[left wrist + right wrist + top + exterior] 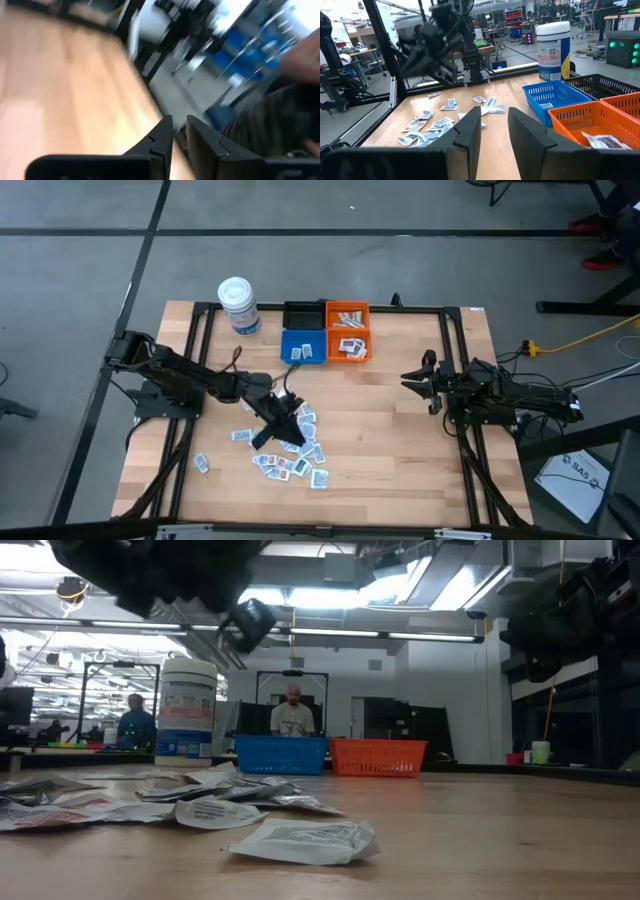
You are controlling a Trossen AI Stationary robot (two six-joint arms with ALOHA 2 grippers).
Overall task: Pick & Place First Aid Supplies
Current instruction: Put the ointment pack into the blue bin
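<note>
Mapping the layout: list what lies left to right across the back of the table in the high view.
White tub → black bin, with the blue bin directly in front of it → two orange bins, one in front of the other, holding sachets.

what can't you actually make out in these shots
- Whether the left gripper holds a sachet: the high view has it dark over the sachet pile, and the left wrist view is motion-blurred.
- Print on the sachets: too small in every view.
- Black bin contents: too dark in the high view, hidden behind the blue bin in the low view.
- Right arm in the low view: cut off at the edge.
</note>
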